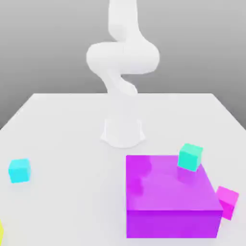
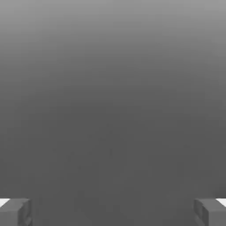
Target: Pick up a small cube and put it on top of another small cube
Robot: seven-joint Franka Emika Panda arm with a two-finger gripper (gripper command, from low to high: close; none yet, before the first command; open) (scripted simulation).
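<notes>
One small cyan cube, one small teal cube, one small magenta cube, one big purple block, one white robot arm, one white table

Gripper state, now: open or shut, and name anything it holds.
Gripper: open, fingers spread wide, nothing between them.

Arm: plain glossy white, smooth rounded tubular links with bulging joint housings. Base: short white cylinder with a flared foot. Gripper: two blocky grey fingers with flat faces, each with a white patch at the outer top corner.
</notes>
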